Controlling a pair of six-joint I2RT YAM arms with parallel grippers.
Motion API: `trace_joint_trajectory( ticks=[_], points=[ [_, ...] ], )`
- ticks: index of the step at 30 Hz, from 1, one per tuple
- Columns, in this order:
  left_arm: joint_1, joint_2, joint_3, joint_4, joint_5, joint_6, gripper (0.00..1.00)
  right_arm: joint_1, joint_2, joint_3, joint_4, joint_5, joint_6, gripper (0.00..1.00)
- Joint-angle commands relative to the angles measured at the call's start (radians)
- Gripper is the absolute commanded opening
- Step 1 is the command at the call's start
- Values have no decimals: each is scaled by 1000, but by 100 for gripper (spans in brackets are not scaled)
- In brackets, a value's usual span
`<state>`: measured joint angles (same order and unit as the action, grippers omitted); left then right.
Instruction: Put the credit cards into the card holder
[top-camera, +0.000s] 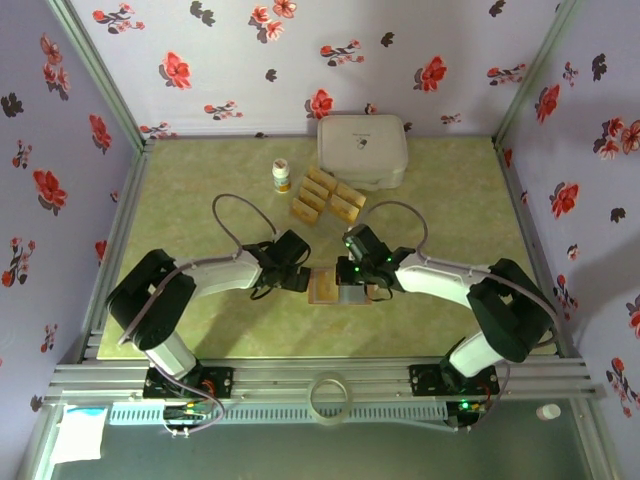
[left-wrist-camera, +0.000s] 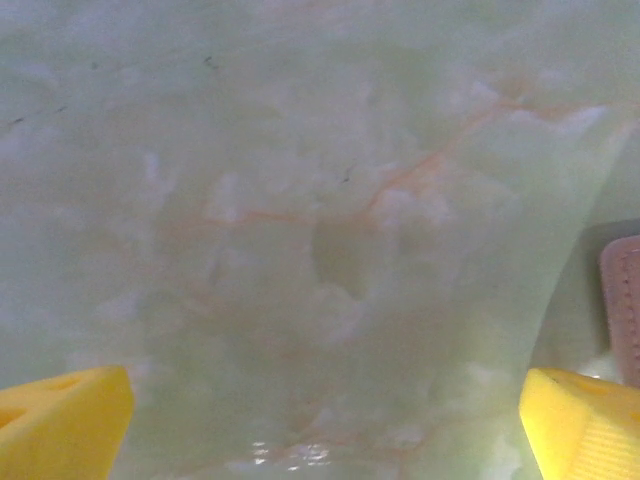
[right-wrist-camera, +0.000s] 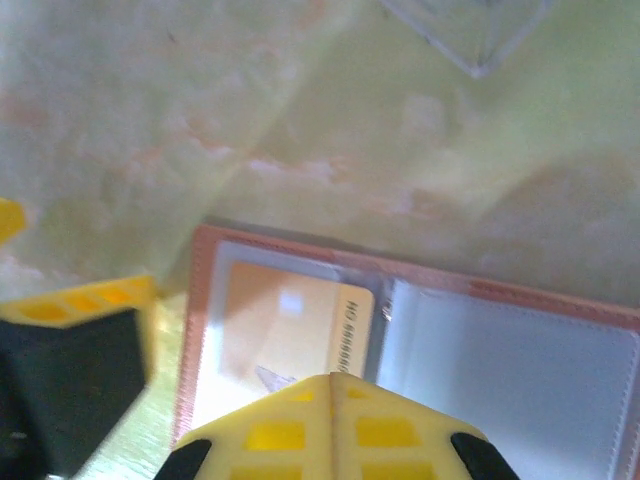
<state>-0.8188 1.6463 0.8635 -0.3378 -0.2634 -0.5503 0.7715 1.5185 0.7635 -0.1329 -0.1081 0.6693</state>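
Card holder (top-camera: 336, 287) here is the small flat pinkish-tan folding wallet, and we see it lying open on the green marbled counter (top-camera: 260, 330), right between the two arms. From the right wrist we can make out one shiny gold credit card (right-wrist-camera: 290, 318) sitting in its clear pocket on the left of that view, with a greyish pocket next to it. Our right hand (right-wrist-camera: 240, 345) hangs over that half with its yellow fingers (right-wrist-camera: 330, 425) partway apart, one above the card and one out past the wallet's edge, gripping nothing as far as we can tell. Our left hand (left-wrist-camera: 320, 430) sits just beside the holder's other end, low over the counter, fingers spread wide with nothing between them. Farther back, the rest of the gold credit cards (top-camera: 318, 190) lie in a loose cluster, a small white bottle with an orange label (top-camera: 282, 176) beside them, and behind those a big white rounded box (top-camera: 362, 150) by the back wall.
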Motion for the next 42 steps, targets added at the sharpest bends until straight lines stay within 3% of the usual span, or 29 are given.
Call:
trace_joint_trajectory(
  ticks=[1, 15, 42],
  points=[
    [-2, -46, -14, -51, -30, -10, 100, 7, -14, -33, -10, 0, 31, 0],
    [-72, -30, -31, -26, -8, -34, 100, 26, -16, -67, 27, -11, 57, 0],
    [-86, 24, -58, 21, -2, -49, 100, 56, 95, -16, 69, -38, 64, 0]
  ],
)
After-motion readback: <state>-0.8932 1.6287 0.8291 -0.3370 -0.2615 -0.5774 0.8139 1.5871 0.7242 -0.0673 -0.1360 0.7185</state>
